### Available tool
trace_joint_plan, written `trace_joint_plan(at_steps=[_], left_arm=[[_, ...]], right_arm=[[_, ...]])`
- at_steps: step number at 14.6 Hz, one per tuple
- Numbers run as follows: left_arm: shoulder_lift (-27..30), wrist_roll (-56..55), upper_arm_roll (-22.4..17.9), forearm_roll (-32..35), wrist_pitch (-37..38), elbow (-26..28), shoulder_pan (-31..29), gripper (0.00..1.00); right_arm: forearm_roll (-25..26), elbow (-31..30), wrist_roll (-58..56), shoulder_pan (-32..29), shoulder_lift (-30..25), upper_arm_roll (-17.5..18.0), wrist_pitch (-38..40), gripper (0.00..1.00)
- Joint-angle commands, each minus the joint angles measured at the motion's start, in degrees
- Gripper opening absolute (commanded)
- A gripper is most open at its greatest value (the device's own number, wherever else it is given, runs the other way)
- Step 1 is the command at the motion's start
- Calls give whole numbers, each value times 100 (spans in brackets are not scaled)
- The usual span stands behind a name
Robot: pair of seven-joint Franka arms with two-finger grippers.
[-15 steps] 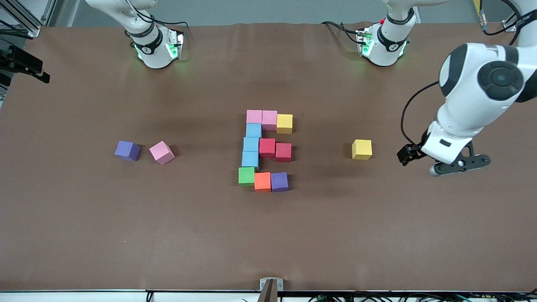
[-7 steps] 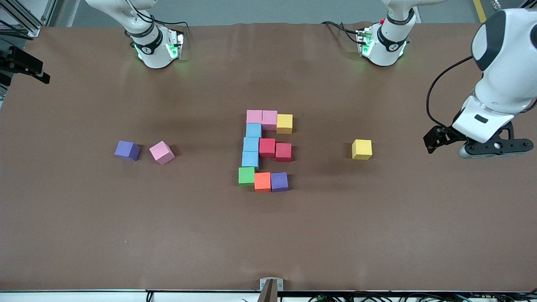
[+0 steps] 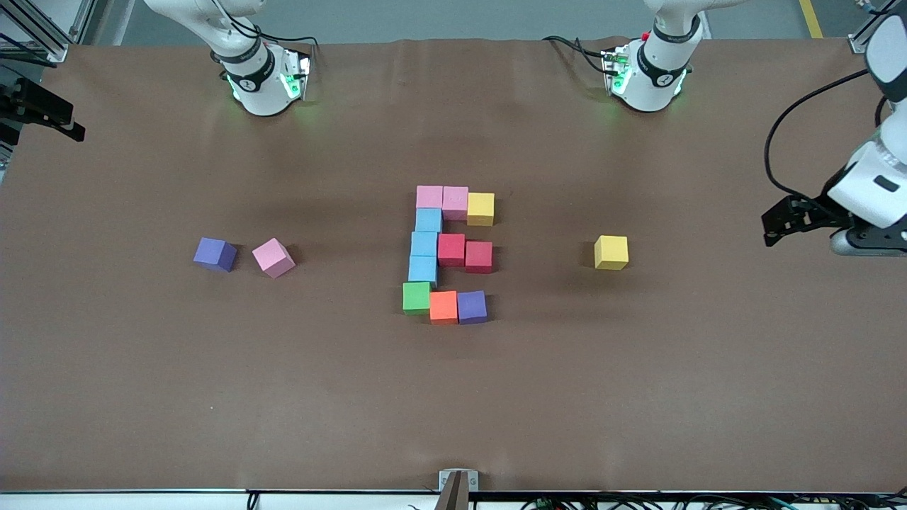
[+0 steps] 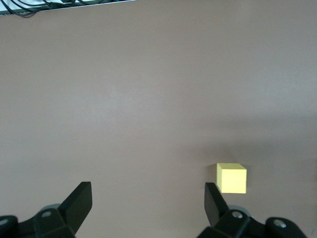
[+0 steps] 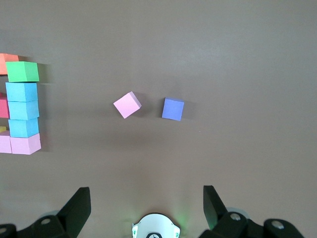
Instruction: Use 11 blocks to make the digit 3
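Front view: digit 3 [image 3: 448, 253] sits mid-surface, all 11 blocks [image 3: 424, 244] touching. Spares: yellow cube [image 3: 611, 252] toward left arm's end; pink cube [image 3: 273, 257] & purple cube [image 3: 215, 254] toward right arm's end. Left claw [image 3: 836, 230] high over surface.

Left wrist view: left claw [image 4: 148, 203] wide, empty.

Right wrist view: right claw [image 5: 147, 204] wide, empty, up near its base.

Risk, as I judge it: you sweep low across the figure and knock the bars out of line.
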State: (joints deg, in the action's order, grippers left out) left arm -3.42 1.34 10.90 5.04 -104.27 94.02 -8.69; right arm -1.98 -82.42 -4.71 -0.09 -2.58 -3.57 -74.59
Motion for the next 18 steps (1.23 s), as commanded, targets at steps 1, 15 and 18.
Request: trace_joint_plan(at_steps=[1, 15, 18], left_arm=[[192, 288, -770, -213, 144, -33, 585, 100], [351, 525, -1618, -284, 170, -147, 1185, 100], [439, 762, -1609, -293, 380, -191, 1115, 100]], right_arm=[[92, -81, 58, 36, -103, 6, -47, 100], [127, -81, 58, 53, -103, 15, -29, 100], [127, -81, 58, 62, -103, 15, -29, 100]])
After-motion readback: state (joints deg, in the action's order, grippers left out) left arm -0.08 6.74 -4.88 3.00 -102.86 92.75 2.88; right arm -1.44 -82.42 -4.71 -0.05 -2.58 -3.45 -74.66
